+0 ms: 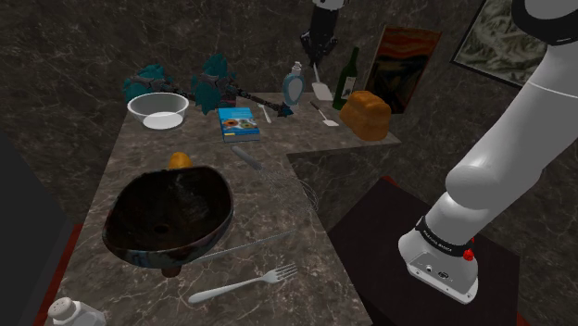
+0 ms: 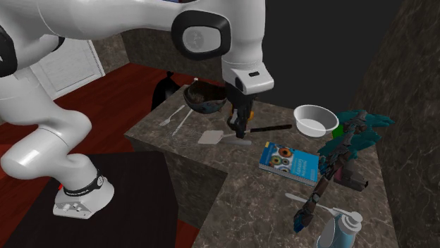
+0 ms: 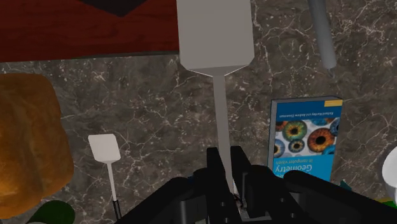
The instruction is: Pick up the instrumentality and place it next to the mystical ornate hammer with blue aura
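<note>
My gripper (image 3: 226, 160) is shut on the thin shaft of a grey spatula (image 3: 214, 35). Its flat blade reaches out over the marble counter. In the second exterior view the gripper (image 2: 240, 128) holds the spatula (image 2: 211, 137) level, high above the counter. From the shoulder camera the gripper (image 1: 320, 46) is at the counter's far end, and the spatula's blade (image 1: 321, 90) hangs below it. The ornate hammer (image 1: 222, 88) with teal aura lies along the back of the counter; its shaft (image 2: 331, 165) runs past the book.
A blue book (image 1: 238, 122) (image 3: 305, 137) and a white bowl (image 1: 157, 109) lie near the hammer. A small white spatula (image 3: 105, 149), a bread loaf (image 1: 366, 116), a green bottle (image 1: 347, 79) and a glass bottle (image 2: 338, 229) crowd the far end. A big black bowl (image 1: 167, 218), whisk (image 1: 278, 176) and fork (image 1: 245, 282) lie nearer.
</note>
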